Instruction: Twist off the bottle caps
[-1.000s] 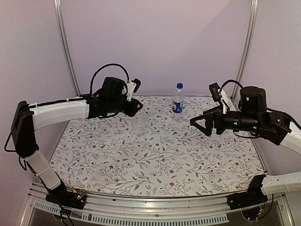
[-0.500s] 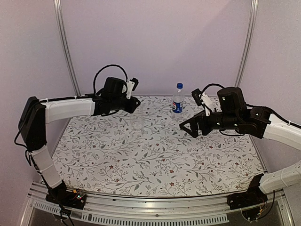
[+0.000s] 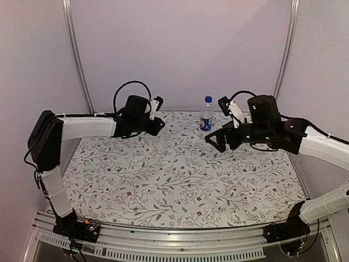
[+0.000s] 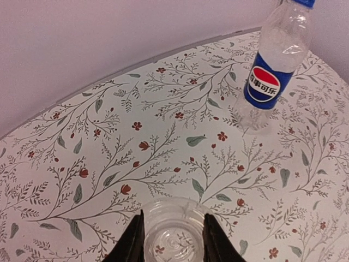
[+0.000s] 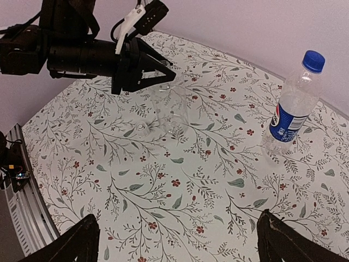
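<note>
The plain clear bottle stands upright mid-table toward the back. My left gripper is shut on its upper part, and the left wrist view looks straight down into the bottle between the fingers. A small clear bottle cap lies on the cloth just beside it. The Pepsi bottle stands at the back with its blue cap on. My right gripper hovers open and holds nothing, in front and to the right of the Pepsi bottle.
A floral cloth covers the table. Pale walls with metal posts close in the back and sides. An aluminium rail runs along the near edge.
My right arm has swung left and toward the back, closer to the Pepsi bottle, still open. The left arm has shifted its elbow while its gripper stays on the plain bottle.
</note>
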Action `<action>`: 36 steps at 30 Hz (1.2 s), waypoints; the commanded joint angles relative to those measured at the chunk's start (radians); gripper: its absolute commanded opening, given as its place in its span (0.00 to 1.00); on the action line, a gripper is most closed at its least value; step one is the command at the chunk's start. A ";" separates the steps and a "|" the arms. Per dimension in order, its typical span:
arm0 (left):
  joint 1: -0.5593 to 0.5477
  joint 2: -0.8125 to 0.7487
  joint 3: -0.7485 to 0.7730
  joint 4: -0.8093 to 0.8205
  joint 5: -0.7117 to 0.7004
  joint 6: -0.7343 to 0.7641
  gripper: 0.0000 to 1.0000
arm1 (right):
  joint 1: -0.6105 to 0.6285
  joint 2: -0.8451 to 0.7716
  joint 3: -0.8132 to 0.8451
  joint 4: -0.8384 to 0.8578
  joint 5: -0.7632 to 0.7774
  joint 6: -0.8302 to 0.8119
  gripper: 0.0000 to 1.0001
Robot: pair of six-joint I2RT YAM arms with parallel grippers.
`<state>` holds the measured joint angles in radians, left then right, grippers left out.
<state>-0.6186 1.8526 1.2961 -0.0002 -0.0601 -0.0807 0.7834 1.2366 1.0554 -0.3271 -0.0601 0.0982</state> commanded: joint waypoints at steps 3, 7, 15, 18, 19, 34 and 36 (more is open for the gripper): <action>0.007 0.022 -0.011 0.012 -0.002 -0.013 0.24 | -0.024 0.020 0.040 0.034 -0.006 -0.032 0.99; 0.008 0.022 -0.005 0.005 0.003 -0.020 0.43 | -0.035 0.035 0.046 0.039 -0.015 -0.035 0.99; 0.010 -0.035 0.006 0.003 0.010 -0.037 0.79 | -0.051 0.067 0.083 0.040 0.002 -0.052 0.99; 0.011 -0.062 0.007 0.003 0.013 -0.049 0.89 | -0.065 0.077 0.107 0.043 0.049 -0.043 0.99; 0.010 -0.072 0.007 0.003 0.013 -0.052 0.93 | -0.068 0.087 0.120 0.043 0.085 -0.037 0.99; 0.009 -0.319 -0.065 -0.043 0.026 -0.110 1.00 | -0.166 0.435 0.547 -0.049 0.278 -0.051 0.98; 0.009 -0.345 -0.074 -0.049 0.044 -0.115 1.00 | -0.181 0.492 0.608 -0.069 0.268 -0.052 0.97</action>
<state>-0.6186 1.5650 1.2549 -0.0616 -0.0528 -0.1680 0.6331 1.6344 1.5616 -0.3447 0.1909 0.0574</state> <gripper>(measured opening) 0.996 0.979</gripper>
